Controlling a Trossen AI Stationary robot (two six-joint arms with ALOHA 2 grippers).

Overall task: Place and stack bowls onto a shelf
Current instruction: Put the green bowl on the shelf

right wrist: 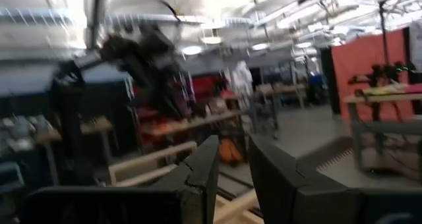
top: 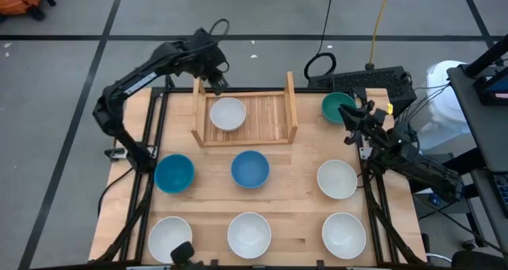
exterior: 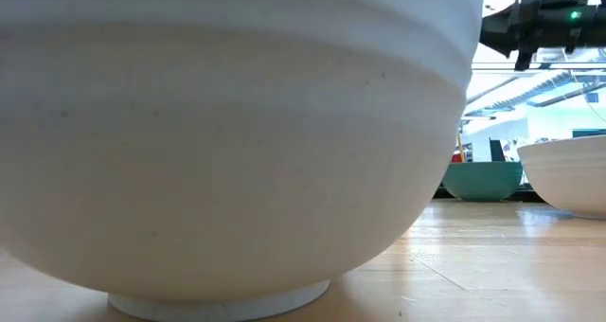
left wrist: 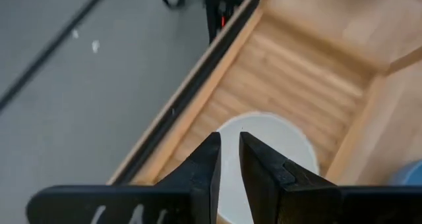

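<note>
You see 1 white bowl (top: 228,113) seated at the left end of the shelf (top: 274,116). The left gripper (top: 216,81) hovers above it, fingers slightly parted, empty. Risk: retracting low can clip the shelf's side board.

A grey floor (top: 63,16) crossed by dark seam lines surrounds the wooden desk (top: 294,183). At twelve o'clock a black cable (top: 325,16) and a yellow cable (top: 382,16) trail across it. Beyond stand workbenches (right wrist: 191,122), a red partition (right wrist: 369,53) and bright ceiling lights (right wrist: 211,39).
</note>
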